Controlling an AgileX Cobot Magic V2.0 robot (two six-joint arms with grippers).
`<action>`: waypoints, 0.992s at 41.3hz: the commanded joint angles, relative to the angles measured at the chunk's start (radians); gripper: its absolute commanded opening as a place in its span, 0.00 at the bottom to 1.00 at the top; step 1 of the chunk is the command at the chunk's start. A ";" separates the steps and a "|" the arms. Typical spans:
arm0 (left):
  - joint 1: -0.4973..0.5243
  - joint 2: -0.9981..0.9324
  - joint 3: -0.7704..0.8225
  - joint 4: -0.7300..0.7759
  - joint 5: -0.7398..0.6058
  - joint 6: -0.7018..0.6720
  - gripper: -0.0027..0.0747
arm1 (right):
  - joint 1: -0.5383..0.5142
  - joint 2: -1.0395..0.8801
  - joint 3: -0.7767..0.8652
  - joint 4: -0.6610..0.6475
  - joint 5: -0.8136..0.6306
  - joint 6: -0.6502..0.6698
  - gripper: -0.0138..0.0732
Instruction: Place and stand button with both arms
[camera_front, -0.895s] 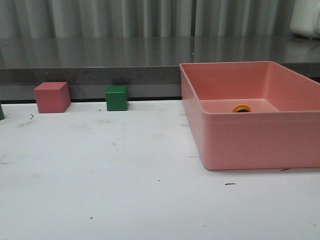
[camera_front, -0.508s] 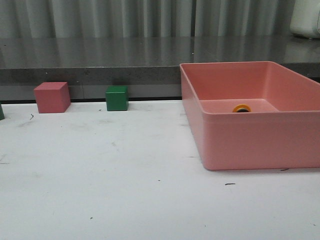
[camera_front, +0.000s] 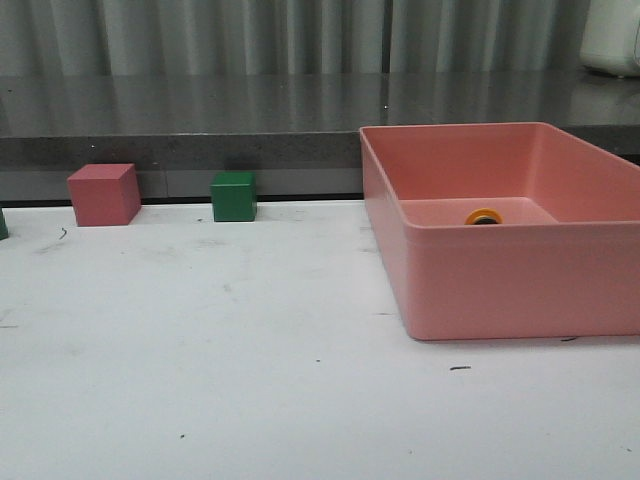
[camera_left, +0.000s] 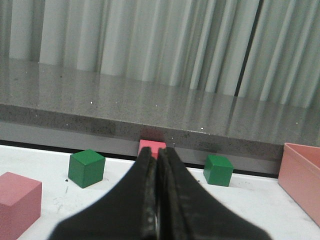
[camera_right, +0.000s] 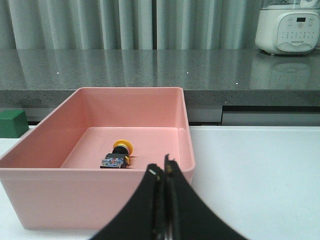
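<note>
White tabletop (camera_front: 250, 380): I'm seeing the button (camera_right: 118, 155) lying sideways inside the pink bin (camera_right: 95, 200), beyond my right gripper (camera_right: 164, 172); both grippers' jaws are pressed together, left gripper (camera_left: 156, 160) empty.

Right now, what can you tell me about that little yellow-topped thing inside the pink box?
It is the button, a small push-button with a rounded yellow cap, a black collar and a dark block base with bluish marks. It lies on its side on the floor of the pink bin, away from the walls, so it is not yet standing. Nothing grips it. The front view shows only its yellow cap over the bin's rim.
</note>
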 joint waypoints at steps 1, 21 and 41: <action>-0.005 -0.023 -0.052 -0.003 -0.070 -0.004 0.01 | -0.005 -0.018 -0.078 0.000 -0.056 -0.006 0.08; -0.005 0.223 -0.631 0.065 0.435 -0.004 0.01 | -0.005 0.215 -0.624 -0.045 0.376 -0.006 0.08; -0.005 0.441 -0.698 0.065 0.508 -0.004 0.01 | -0.005 0.475 -0.687 -0.045 0.508 -0.006 0.08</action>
